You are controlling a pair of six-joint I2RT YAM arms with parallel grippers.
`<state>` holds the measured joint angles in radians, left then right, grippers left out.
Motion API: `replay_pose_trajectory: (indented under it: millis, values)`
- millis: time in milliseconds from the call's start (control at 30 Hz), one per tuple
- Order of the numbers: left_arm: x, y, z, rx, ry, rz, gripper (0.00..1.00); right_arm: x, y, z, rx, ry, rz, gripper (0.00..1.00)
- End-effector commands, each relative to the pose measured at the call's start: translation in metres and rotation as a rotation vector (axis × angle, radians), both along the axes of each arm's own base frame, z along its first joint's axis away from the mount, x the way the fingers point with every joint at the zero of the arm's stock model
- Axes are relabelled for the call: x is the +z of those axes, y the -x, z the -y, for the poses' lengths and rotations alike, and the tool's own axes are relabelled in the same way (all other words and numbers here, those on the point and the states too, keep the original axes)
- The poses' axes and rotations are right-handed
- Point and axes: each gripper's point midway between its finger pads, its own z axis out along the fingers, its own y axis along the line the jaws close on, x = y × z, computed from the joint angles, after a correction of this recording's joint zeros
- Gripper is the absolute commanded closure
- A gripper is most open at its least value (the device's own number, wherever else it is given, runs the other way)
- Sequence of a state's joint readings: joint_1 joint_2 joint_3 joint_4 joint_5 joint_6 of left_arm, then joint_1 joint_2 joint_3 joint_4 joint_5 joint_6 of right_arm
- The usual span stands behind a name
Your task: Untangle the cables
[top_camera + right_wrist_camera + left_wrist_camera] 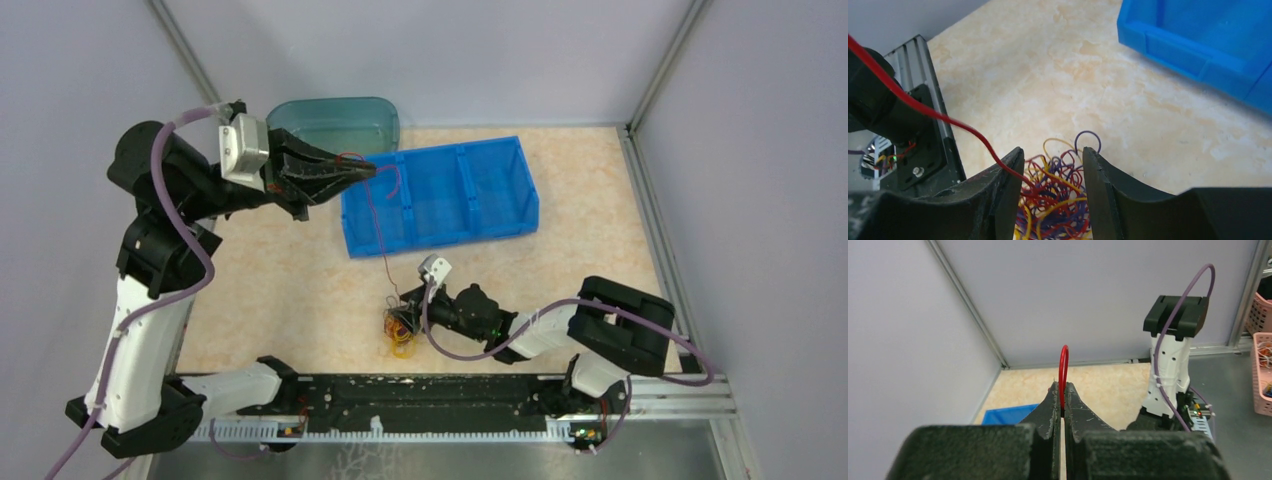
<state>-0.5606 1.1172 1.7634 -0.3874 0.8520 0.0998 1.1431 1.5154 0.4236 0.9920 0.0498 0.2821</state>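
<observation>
A small curly clump of red, purple and yellow cables (401, 336) is held just above the table near the front middle. My right gripper (402, 318) sits low over it. In the right wrist view its jaws (1053, 152) stand a little apart with the clump (1058, 192) pressed between them. One red cable (378, 225) runs slightly slack from the clump up to my left gripper (368, 170), raised over the blue bin's left end. In the left wrist view that gripper (1061, 386) is shut on the red cable (1063, 365), which loops out above the tips. The red cable (943, 117) also crosses the right wrist view.
A blue three-compartment bin (445, 236) stands behind the clump, also in the right wrist view (1208, 40). A teal tub (335, 120) sits at the back left. Grey walls enclose the table on three sides. The black rail (420, 395) with the arm bases runs along the front.
</observation>
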Motion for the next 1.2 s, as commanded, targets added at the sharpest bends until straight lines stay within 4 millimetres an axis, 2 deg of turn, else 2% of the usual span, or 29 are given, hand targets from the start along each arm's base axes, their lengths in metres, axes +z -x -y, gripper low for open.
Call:
replay_pose_trajectory:
  millis: [0, 267, 667, 967, 1000, 1067, 1167]
  values:
    - [0.038, 0.002, -0.010, 0.062, 0.067, 0.156, 1.00, 0.002, 0.000, 0.005, -0.034, -0.073, -0.014, 0.52]
    - [0.108, -0.008, -0.041, 0.288, 0.217, 0.444, 1.00, -0.026, -0.002, 0.017, -0.080, -0.041, -0.052, 0.49]
    - [0.194, 0.005, -0.093, 0.562, 0.425, 0.786, 1.00, -0.035, -0.003, 0.021, -0.099, -0.031, -0.063, 0.45]
    - [0.242, 0.026, -0.128, 0.744, 0.537, 1.049, 1.00, -0.040, -0.002, 0.028, -0.115, -0.034, -0.077, 0.45]
    - [0.247, 0.029, -0.132, 0.773, 0.547, 1.090, 1.00, -0.040, -0.002, 0.029, -0.117, -0.038, -0.079, 0.45]
    - [0.254, 0.037, -0.138, 0.812, 0.554, 1.178, 1.00, -0.052, -0.001, 0.031, -0.121, -0.012, -0.095, 0.45]
    - [0.261, 0.047, -0.143, 0.858, 0.545, 1.296, 1.00, -0.054, -0.001, 0.033, -0.126, -0.013, -0.100, 0.44]
